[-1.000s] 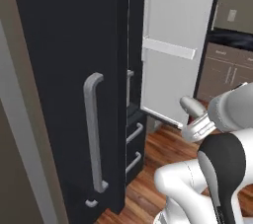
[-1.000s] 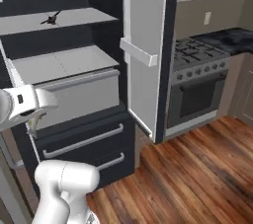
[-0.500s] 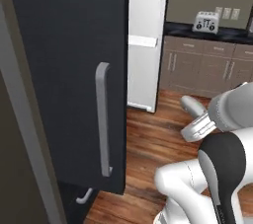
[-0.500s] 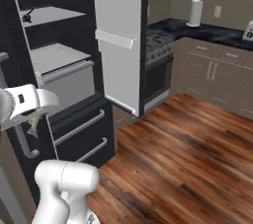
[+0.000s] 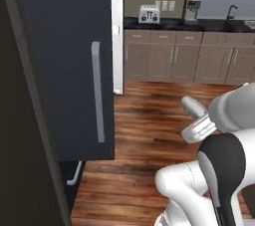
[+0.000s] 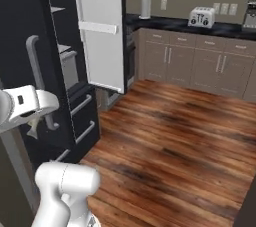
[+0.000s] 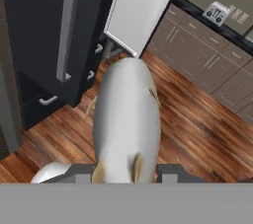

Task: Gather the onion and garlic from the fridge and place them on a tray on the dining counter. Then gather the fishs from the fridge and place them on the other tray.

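Left base view: fridge (image 5: 64,70) fills the left, flat black door with a grey bar handle (image 5: 97,90); white arm (image 5: 219,170) low right over glossy wood floor (image 5: 149,120); beige cabinets and a toaster (image 5: 148,14) behind. Right base view: fridge door swung open, its pale grey inner side (image 6: 102,36) showing, two handled drawers (image 6: 82,118) below; the hand sits at the left edge with a bit of fish (image 6: 33,130) poking under it. Hand view: gripper (image 7: 127,172) clamped narrow on the fish (image 7: 127,119), a smooth, silver-grey, tapered body running away from the camera, small fins near the fingers (image 7: 170,171). It's held lengthwise between the jaws, likely so the slim body won't slip while carried. Fish is out of the fridge and in hand; judging by that, next is the tray on the dining counter.
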Tool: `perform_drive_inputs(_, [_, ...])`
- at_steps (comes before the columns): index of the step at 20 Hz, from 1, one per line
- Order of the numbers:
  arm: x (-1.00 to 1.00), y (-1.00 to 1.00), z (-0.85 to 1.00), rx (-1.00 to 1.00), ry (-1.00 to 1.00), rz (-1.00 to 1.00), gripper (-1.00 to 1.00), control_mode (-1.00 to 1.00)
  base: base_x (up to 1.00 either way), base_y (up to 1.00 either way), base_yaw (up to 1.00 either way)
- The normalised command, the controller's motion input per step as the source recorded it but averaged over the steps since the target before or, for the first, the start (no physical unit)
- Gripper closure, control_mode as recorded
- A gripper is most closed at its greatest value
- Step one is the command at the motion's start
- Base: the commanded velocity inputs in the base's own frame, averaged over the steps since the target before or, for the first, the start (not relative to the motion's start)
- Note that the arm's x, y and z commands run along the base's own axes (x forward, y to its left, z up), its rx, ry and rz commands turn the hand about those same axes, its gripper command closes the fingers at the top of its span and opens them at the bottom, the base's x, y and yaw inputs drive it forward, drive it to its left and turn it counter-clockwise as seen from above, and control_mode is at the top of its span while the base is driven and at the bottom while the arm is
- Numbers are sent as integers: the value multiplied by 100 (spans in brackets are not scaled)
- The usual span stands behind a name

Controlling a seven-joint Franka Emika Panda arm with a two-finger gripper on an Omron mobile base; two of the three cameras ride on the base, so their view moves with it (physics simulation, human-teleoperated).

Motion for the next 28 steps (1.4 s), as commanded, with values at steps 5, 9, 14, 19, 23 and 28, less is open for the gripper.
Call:
perform_drive_inputs(5, [0, 0, 0, 0, 0, 0, 100, 100, -100, 0, -33])
perform_drive_inputs(9, [0, 0, 0, 0, 0, 0, 100, 100, -100, -13, -27])
perform_drive_inputs(14, [0, 0, 0, 0, 0, 0, 100, 100, -97, -58, -20])
perform_drive_inputs(19, [0, 0, 0, 0, 0, 0, 100, 100, -44, -98, -13])
perform_drive_inputs(23, [0, 0, 0, 0, 0, 0, 100, 100, -14, -100, -11])
perform_drive_inputs(28, [0, 0, 0, 0, 0, 0, 100, 100, -19, -100, -11])
